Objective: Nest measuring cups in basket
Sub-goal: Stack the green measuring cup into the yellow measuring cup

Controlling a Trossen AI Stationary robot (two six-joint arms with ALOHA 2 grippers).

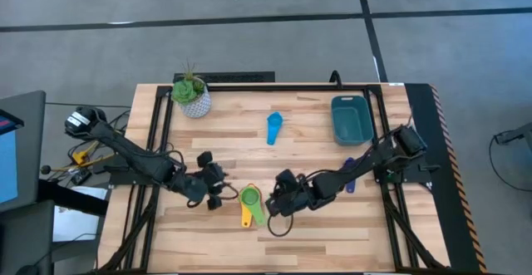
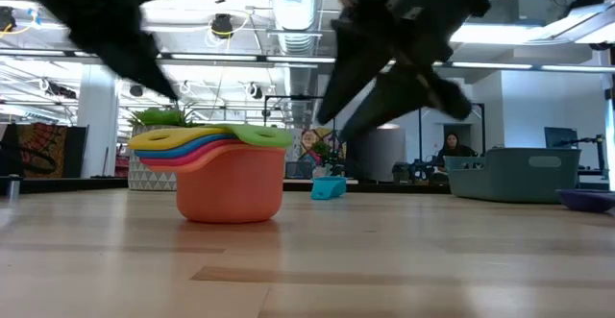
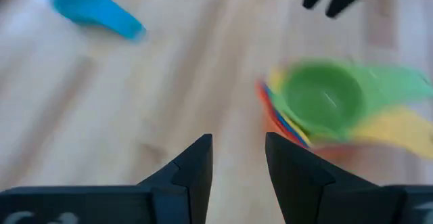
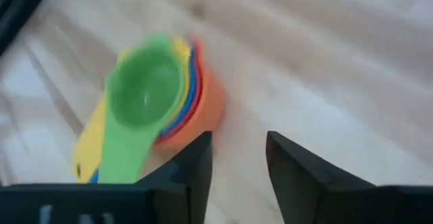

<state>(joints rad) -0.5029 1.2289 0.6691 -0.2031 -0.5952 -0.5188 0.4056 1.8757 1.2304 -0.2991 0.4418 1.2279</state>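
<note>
A nested stack of measuring cups (image 1: 252,202) stands on its orange bottom cup near the table's near edge. Red, blue and yellow cups sit inside it, with the green cup (image 3: 318,105) on top (image 2: 226,169). The light blue cup (image 1: 274,127) lies alone mid-table (image 3: 95,11). The navy cup (image 1: 349,175) lies by the right arm. The dark teal basket (image 1: 351,119) sits at the far right (image 2: 514,174). My left gripper (image 1: 223,193) is open just left of the stack (image 3: 237,139). My right gripper (image 1: 274,202) is open just right of it (image 4: 238,137).
A white pot with a green plant (image 1: 191,96) stands at the far left corner. Bare wood lies between the stack and the basket. A black frame rail (image 1: 274,85) runs along the far edge. A person sits in the room behind the table.
</note>
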